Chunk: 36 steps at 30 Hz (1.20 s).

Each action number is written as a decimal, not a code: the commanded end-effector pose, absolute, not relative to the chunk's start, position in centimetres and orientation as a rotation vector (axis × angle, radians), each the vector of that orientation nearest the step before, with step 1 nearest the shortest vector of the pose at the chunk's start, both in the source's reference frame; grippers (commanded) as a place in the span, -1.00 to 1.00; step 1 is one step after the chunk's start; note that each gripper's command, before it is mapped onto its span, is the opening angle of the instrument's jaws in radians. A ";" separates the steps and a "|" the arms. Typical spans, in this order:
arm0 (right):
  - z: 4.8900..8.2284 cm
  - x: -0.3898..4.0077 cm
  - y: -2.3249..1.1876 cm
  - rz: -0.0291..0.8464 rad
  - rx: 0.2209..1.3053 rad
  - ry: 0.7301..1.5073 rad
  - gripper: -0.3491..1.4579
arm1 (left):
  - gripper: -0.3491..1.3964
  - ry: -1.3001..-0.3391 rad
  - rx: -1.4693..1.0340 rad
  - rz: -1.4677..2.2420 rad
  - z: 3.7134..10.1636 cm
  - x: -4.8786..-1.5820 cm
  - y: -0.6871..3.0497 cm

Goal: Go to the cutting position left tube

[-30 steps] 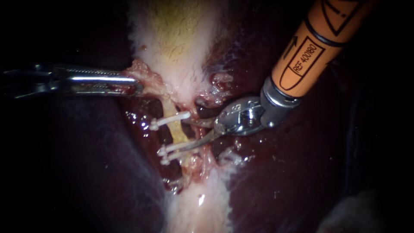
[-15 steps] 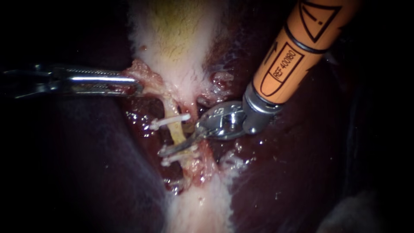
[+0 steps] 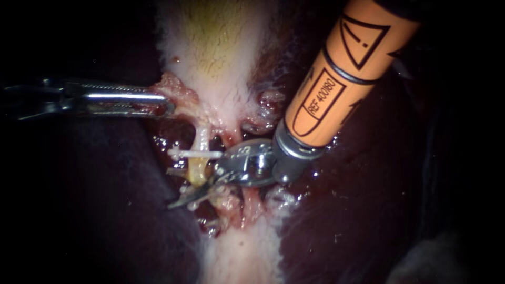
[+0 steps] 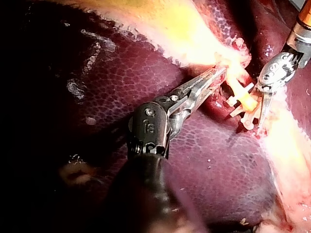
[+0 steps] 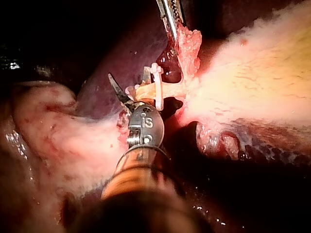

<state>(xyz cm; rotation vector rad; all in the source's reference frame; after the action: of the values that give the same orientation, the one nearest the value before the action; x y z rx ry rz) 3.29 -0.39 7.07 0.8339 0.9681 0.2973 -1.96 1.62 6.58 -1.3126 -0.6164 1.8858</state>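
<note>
Endoscope light pools at the centre; the gallbladder point(image 3: 210, 47) glows pale at 12 o'clock; black swallows the edges from 7 to 10 and at 3 o'clock; glare streaks the left instrument point(image 3: 160, 104) at 9; both wrist views show bleached pale tissue, dark margins and wet glints on the liver point(image 4: 121, 82).

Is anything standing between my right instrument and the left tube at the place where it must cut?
Nothing visible does. The right instrument lies against the left tube, just below the upper clip. The left instrument grips gallbladder tissue, away from that spot.
</note>
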 end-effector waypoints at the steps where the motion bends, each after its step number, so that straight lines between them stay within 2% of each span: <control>1: 7.09 3.30 -0.38 0.306 0.831 0.969 0.80 | -1.00 -0.616 -1.312 1.886 6.59 -1.96 1.62; 11: 7.18 3.34 -0.39 0.359 0.856 0.986 0.80 | -1.00 -0.615 -1.312 1.886 6.60 -1.97 1.62; 25: 6.73 3.38 -0.27 0.441 0.937 1.052 0.78 | -1.00 -0.616 -1.313 1.886 6.62 -1.96 1.63; 36: 6.73 3.39 -0.27 0.452 0.944 1.050 0.78 | -1.00 -0.616 -1.313 1.886 6.62 -1.96 1.63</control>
<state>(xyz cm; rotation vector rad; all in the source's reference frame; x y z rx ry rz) 3.39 -0.27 6.72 0.9442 1.0501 0.4525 -1.96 1.63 6.62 -1.3128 -0.6157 1.8861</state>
